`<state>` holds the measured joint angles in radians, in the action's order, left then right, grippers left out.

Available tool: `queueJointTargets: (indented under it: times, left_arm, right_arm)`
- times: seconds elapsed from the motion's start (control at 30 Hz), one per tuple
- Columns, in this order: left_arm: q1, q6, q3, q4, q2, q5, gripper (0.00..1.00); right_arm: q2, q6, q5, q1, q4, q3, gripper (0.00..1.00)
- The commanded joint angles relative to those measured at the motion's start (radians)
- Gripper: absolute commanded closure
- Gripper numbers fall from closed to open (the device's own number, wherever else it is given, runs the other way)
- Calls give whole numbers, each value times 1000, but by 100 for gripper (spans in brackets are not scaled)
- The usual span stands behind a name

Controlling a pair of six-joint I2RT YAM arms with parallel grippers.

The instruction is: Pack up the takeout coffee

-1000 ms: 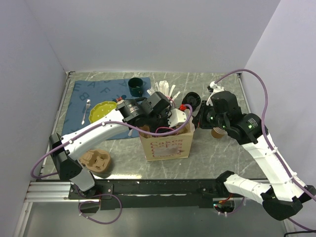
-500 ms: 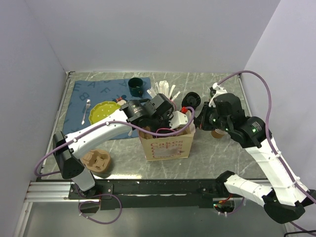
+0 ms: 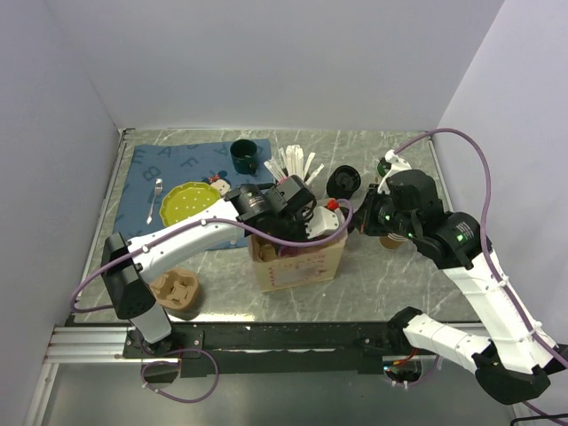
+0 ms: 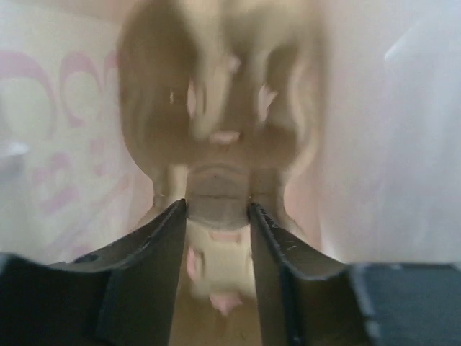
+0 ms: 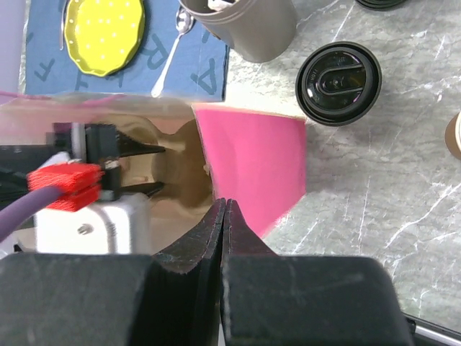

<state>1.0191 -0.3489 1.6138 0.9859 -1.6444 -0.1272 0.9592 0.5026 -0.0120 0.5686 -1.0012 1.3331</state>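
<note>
The takeout coffee [image 3: 342, 182], a cup under a round black lid [image 5: 338, 83], stands on the table behind the bag's right corner, with nothing holding it. A white paper bag [image 3: 297, 266] with pink print stands open at the centre. My left gripper [image 4: 216, 216] is deep inside the bag [image 3: 297, 232], its fingers pressed against both sides of the middle ridge of a brown pulp cup carrier [image 4: 216, 130]. My right gripper [image 5: 225, 205] is shut at the bag's right rim [image 3: 357, 218], pinching the pink wall [image 5: 252, 166].
A second pulp carrier [image 3: 174, 291] lies at the front left. A blue mat [image 3: 160, 169] holds a yellow plate [image 3: 184, 199], a spoon [image 3: 154, 200] and a dark mug [image 3: 243, 155]. White utensils [image 3: 297, 161] stand behind the bag. Tan lidless cups [image 3: 391, 240] sit under my right arm.
My left gripper has sunk lower into the bag with the carrier. The bag's mouth has shifted a little. My right gripper has kept its pinch on the rim.
</note>
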Motion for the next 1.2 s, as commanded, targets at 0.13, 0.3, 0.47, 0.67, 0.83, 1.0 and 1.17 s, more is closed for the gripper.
queueJointTargets:
  times: [0.13, 0.3, 0.47, 0.67, 0.83, 1.0, 1.17]
  left_arm:
    - [6, 2, 60, 7, 14, 57, 31]
    - [7, 24, 130, 0, 38, 106, 3]
    - [7, 48, 169, 13, 58, 124, 3]
    - [13, 117, 228, -18, 106, 221, 3]
    - [18, 203, 210, -153, 199, 314, 3]
    - [18, 421, 155, -291, 297, 441, 3]
    - [15, 684, 218, -211, 331, 587, 3]
  right_arm:
    - [-17, 14, -22, -4, 15, 20, 96]
    - [-19, 13, -16, -3, 7, 43, 92]
    - [-31, 7, -25, -4, -13, 48, 89]
    - [-46, -10, 41, -4, -10, 48, 88]
    - [-59, -48, 98, -4, 4, 66, 83]
    - [-62, -55, 106, -3, -17, 106, 75]
    - [-88, -52, 81, -4, -37, 106, 71]
